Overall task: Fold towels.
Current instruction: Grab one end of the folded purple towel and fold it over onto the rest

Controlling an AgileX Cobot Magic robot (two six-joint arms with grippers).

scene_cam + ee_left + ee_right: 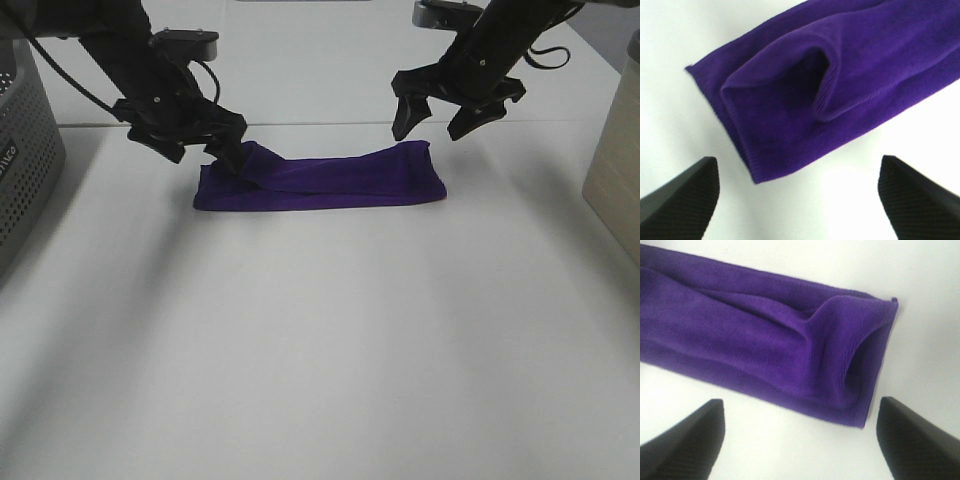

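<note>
Right now the towel [320, 182] is lying folded into a long, narrow strip on the white bench [320, 350], running left to right in the upper middle of the high frame. The left gripper [205, 152] is hovering at the strip's left end with its fingers [682, 200] spread wide, holding nothing. The right gripper [430, 128] is hanging above the right end, its fingers [920, 440] equally apart and empty. Both ends of the cloth are gaping slightly. A grey perforated bin [25, 160] is sitting at the left edge.
</note>
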